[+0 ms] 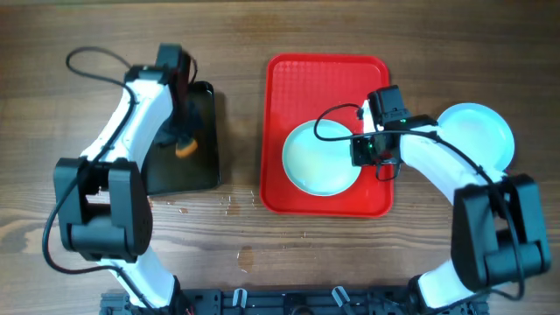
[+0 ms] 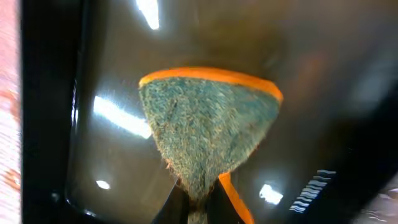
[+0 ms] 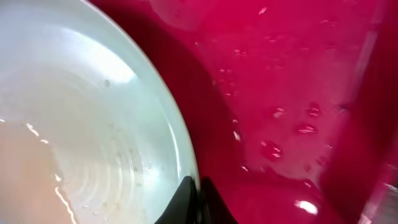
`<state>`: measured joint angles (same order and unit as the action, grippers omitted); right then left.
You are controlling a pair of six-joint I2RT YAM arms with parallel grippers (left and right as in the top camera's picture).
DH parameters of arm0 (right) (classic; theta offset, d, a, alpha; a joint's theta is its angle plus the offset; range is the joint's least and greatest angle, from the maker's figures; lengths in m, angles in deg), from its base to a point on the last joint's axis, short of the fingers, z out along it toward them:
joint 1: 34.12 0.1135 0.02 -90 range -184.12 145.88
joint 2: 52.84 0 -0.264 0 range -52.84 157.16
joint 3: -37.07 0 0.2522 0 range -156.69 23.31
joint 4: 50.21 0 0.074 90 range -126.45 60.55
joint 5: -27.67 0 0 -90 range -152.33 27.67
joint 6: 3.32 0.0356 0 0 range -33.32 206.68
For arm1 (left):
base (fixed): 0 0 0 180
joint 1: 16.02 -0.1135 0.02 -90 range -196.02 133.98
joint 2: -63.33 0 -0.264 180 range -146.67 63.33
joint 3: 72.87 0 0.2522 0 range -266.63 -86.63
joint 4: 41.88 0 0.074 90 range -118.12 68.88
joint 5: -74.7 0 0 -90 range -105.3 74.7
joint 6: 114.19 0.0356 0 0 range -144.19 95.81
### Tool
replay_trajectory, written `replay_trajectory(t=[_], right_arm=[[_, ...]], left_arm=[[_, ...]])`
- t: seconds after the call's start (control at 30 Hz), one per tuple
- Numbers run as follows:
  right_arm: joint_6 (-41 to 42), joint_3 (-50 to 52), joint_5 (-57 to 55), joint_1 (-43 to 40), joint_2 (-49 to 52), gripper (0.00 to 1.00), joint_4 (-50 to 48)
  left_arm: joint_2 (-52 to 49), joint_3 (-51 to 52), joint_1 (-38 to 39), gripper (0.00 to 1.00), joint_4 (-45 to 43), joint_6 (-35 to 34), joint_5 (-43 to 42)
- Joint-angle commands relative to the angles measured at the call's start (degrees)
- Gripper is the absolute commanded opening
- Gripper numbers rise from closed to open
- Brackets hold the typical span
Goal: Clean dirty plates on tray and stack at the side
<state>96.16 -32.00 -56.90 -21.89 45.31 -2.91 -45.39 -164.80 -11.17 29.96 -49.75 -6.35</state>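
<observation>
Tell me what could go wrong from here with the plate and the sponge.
The right hand pinches only the rim of the round pale-blue plate, and the red plastic tray beneath is beaded with water; the plate might slip when lifted.
The left hand holds the orange-and-green sponge by one corner over the black rectangular tray; if soaked, it may drip across the wooden table.

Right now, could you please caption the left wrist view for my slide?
Left tool pinching an orange-and-green sponge over the glossy black tray.
</observation>
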Motion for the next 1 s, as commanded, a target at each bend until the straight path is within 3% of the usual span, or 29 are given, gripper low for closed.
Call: replay_trajectory(t=[0.0, 0.07, 0.13, 0.17, 0.2, 0.27, 0.3, 0.33, 0.5, 0.63, 0.7, 0.8, 0.97], right_arm=[[-1.6, -1.4, -10.9, 1.8, -10.4, 0.04, 1.0], [-1.9, -1.4, -18.8, 5.3, -16.2, 0.04, 1.1], [-2.0, -1.4, -29.6, 9.7, -20.4, 0.04, 1.0], [-3.0, -1.4, -35.9, 12.2, -21.9, 0.04, 1.0], [-4.3, -1.4, -38.8, 13.9, -22.6, 0.04, 0.9], [-6.3, -1.4, -42.7, 17.3, -22.9, 0.04, 0.6], [-6.8, -1.4, -43.6, 18.7, -22.9, 0.04, 0.4], [-6.6, -1.4, -44.8, 20.3, -22.9, 0.04, 0.3], [-6.7, -1.4, -50.9, 24.9, -22.9, 0.04, -0.4], [-2.0, -1.3, -40.9, 23.1, -22.5, 0.04, 1.4], [3.3, -0.6, -32.9, 18.3, -21.4, 0.08, 2.6], [4.2, 0.7, -17.0, 8.4, -18.2, 0.26, 2.7], [3.7, 0.7, 0.7, -4.9, -9.5, 0.29, 2.0]], left_arm=[[1.0, 6.2, -1.2, 0.13, -2.7, 1.4, -0.5], [1.0, 6.8, -1.4, 0.39, -3.1, 1.4, -0.5], [1.0, 6.8, -1.4, 0.57, -3.6, 1.3, -0.5], [1.0, 6.8, -1.4, 0.84, -3.7, 1.3, -0.5], [1.0, 6.8, -1.4, 0.95, -3.7, 1.3, -0.6], [1.1, 6.8, -1.4, 0.91, -3.7, 1.9, -1.7], [1.4, 6.8, -1.4, 0.73, -3.7, 3.5, -3.1], [2.5, 6.8, -1.4, 0.61, -3.9, 4.8, -5.2], [13.8, 6.8, -1.4, 0.73, -3.9, 4.8, -7.5], [23.6, 6.8, -1.4, 0.81, -3.2, 4.9, -9.5], [27.4, 6.8, -1.4, 0.82, -2.8, 4.9, -11.7], [31.0, 6.8, -1.3, 0.89, -1.8, 5.5, -13.5], [31.8, 6.8, -1.3, 1.00, 1.2, 5.6, -13.5]])
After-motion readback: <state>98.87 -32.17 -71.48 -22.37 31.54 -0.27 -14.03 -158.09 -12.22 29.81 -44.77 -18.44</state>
